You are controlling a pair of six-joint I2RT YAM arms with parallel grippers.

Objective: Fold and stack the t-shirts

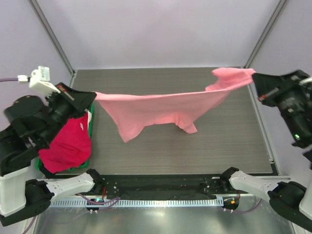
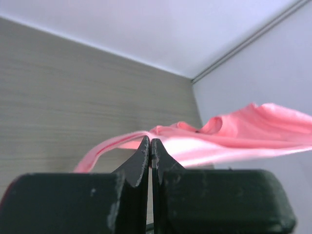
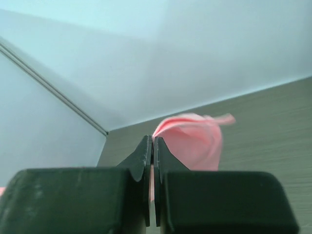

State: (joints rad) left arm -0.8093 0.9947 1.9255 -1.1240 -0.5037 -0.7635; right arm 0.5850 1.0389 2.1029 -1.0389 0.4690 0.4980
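Note:
A salmon-pink t-shirt hangs stretched in the air between my two grippers, above the grey table. My left gripper is shut on its left end at the table's left side. My right gripper is shut on its right end at the far right. Sleeves and hem sag down in the middle. In the left wrist view the pink cloth runs off from my shut fingertips. In the right wrist view the cloth bunches just past my shut fingertips. A crimson t-shirt lies crumpled at the left.
The crimson shirt lies in a green tray at the table's left edge, under my left arm. White walls enclose the table at the back and sides. A black rail with cables runs along the near edge.

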